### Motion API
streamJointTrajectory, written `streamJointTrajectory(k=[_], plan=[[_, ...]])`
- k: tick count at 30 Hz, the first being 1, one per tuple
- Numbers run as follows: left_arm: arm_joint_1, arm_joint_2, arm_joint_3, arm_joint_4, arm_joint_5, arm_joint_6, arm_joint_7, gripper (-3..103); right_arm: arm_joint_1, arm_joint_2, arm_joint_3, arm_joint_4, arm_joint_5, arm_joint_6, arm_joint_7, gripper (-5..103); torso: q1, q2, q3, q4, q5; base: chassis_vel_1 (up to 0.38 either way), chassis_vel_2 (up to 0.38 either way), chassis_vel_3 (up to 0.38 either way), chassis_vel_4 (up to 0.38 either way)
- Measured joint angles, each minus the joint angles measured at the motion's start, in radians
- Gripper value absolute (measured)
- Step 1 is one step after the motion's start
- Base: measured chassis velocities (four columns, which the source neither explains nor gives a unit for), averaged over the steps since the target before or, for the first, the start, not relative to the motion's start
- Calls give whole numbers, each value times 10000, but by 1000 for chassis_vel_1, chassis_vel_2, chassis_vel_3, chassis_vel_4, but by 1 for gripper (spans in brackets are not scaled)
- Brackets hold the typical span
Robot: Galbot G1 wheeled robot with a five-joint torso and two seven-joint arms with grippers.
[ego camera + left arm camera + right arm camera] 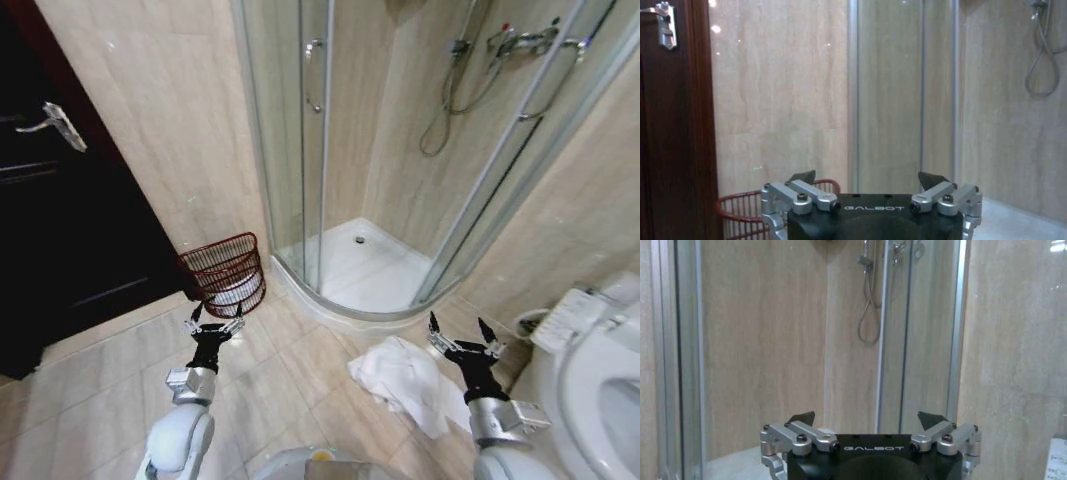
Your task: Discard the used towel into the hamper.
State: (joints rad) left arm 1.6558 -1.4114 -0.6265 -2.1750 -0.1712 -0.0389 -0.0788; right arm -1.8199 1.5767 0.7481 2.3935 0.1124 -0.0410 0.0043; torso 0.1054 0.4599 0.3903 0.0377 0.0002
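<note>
A crumpled white towel [408, 383] lies on the tiled floor in front of the shower tray. The hamper [224, 272], a dark reddish-brown open-weave basket with something white inside, stands against the wall by the door; its rim [740, 202] also shows in the left wrist view. My left gripper [215, 320] hovers open just in front of the hamper, holding nothing. My right gripper [462, 334] is open at the towel's right edge, raised above the floor, with nothing between its fingers. In the wrist views both grippers [867, 179] [867, 419] point toward the walls with jaws spread.
A dark wooden door [60, 200] with a lever handle is at the left. The glass shower enclosure [330, 150] with a white tray [365, 265] is straight ahead. A white toilet [600, 370] stands at the right. Open tiled floor [290, 370] lies between hamper and towel.
</note>
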Motion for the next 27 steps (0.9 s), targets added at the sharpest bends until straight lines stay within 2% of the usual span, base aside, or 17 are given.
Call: streamJointTrajectory(k=[4,10,27], plan=[[-129,-16,171,42,-26,-36,15,100,40,13,12,-39,-10,124,12,100,37,82,39,7,-2,-24,-64,85,24],[-262,16,412,104,-117,-97,-2,100,77,79,8,-71,-72,183,12,100,122,282,154,4,-3,3,12,-13,-11],[-396,197,625,-176,-16,334,-143,100,100,152,-8,47,-223,221,-19,100,455,1102,643,4,-2,1,3,-4,-2]])
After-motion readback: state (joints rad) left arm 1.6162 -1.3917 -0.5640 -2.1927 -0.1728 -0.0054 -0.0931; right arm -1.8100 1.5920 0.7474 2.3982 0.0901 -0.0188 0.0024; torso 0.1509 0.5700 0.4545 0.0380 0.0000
